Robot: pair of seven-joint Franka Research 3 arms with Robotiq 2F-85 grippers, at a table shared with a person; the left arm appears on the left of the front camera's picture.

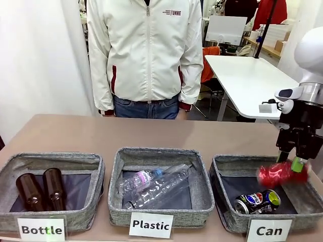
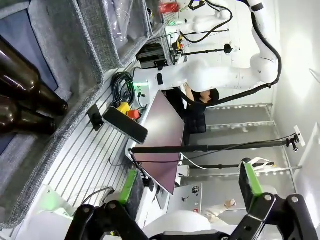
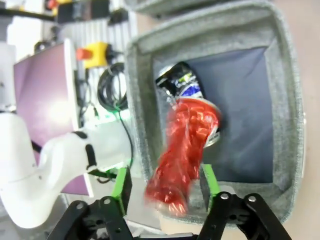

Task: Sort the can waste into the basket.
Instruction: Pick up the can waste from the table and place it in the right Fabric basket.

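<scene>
Pincer jaws on the right arm [image 1: 295,160] stand spread apart above the basket signed "Can" [image 1: 220,201], at about four o'clock on the desk [image 1: 75,131] in the front view. The red can [image 1: 275,174] sits just under the green pads, blurred, apparently free of them and in mid-air over the basket's far right part. In the right wrist view the same red can [image 3: 184,155] streaks up between the two fingers [image 3: 120,184], its outline smeared, with the pads clear of it on either side. Beyond it, at twelve o'clock from the red can in that view, the dark blue-black can [image 3: 181,82] with its red-white-blue logo lies on the basket's dark lining; in the front view this can [image 1: 257,200] rests near the basket's front wall, at about seven o'clock from the red one.

Left pincer [image 2: 190,192] is likewise released, its green-padded fingers wide apart with nothing between them, pointing past the desk's edge.

Farther out, the middle basket signed "Plastic" [image 1: 118,196] holds clear plastic bottles [image 1: 156,185], and the basket signed "Bottle" [image 1: 96,174] at eight o'clock holds two brown glass bottles [image 1: 41,189]. A person [image 1: 146,55] in a white jacket stands at twelve o'clock behind the desk.
</scene>
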